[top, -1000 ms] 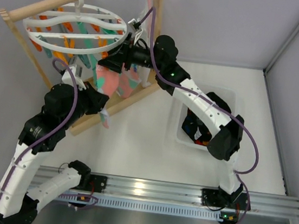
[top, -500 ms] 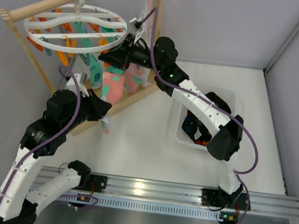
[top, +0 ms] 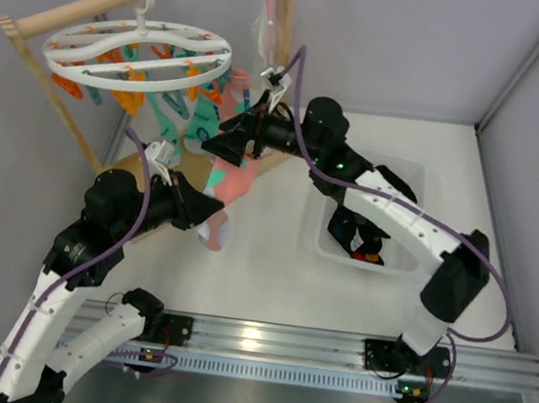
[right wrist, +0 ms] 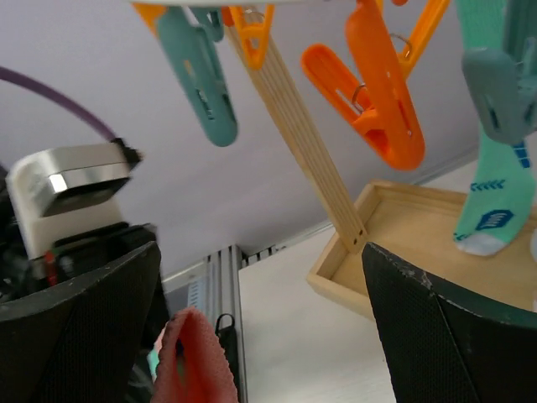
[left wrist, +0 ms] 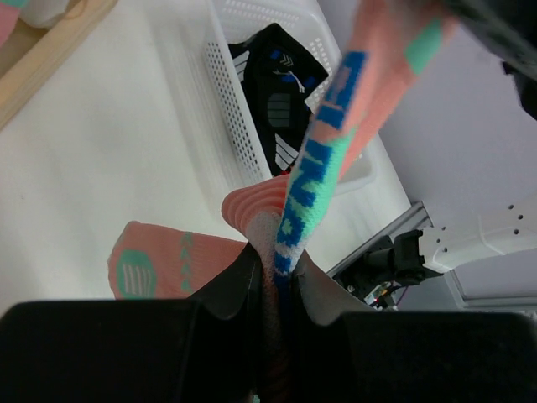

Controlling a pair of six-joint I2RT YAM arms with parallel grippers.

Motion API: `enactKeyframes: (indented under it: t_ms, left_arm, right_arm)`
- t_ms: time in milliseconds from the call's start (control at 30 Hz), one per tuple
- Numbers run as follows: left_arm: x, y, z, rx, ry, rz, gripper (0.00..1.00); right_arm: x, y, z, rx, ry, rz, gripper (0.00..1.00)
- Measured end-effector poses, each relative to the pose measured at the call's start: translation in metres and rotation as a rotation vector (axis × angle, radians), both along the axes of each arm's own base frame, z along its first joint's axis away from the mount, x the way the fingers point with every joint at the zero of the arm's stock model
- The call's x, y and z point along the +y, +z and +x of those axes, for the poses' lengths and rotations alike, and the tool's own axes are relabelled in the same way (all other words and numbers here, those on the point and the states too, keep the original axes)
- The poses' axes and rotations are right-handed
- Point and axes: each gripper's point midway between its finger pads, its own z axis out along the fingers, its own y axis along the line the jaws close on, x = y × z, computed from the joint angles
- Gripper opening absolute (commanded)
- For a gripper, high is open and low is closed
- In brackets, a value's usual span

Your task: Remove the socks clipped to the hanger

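Left gripper (left wrist: 277, 269) pinches a pink sock (left wrist: 336, 143), right gripper (top: 229, 145) open by the hanger (top: 57, 46); best drawn steadily toward the basket (left wrist: 239, 117).

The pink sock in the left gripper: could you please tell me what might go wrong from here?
1. The left gripper pinches only a thin fold of the pink sock, so it may slip out on the way to the bin.
2. The right gripper stands wide open just below the orange clips; a careless reach for the teal sock could knock the hanger swinging on its hook.
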Motion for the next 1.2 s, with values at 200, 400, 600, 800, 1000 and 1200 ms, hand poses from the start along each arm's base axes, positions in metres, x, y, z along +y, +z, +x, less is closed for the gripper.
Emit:
enactKeyframes:
  t_ms: [200,400,600,800,1000,1200]
  left_arm:
    - [-0.018,-0.003,0.015,0.039,-0.041,-0.041,0.0]
    - [-0.049,-0.01,0.037,0.074,-0.055,-0.027,0.0]
    - [-0.157,-0.016,0.034,0.049,-0.18,0.095,0.0]
    - [-0.233,-0.013,0.077,0.003,-0.159,0.13,0.0]
    - [-0.299,-0.014,0.128,-0.046,-0.144,0.116,0.0]
    - [-0.332,-0.069,0.15,-0.009,-0.149,0.184,0.66]
  right_arm:
    - [-0.106,0.049,-0.017,-0.11,-0.224,-0.007,0.99]
    - [-0.233,0.101,-0.016,-0.189,-0.644,-0.002,0.99]
    - [-0.321,0.096,-0.002,-0.108,-1.038,-0.136,0.99]
    - [-0.377,0.072,-0.004,-0.062,-1.272,-0.306,0.99]
    - [-0.414,0.075,-0.025,-0.066,-1.383,-0.332,0.99]
    - [-0.431,0.077,-0.04,-0.062,-1.425,-0.326,0.99]
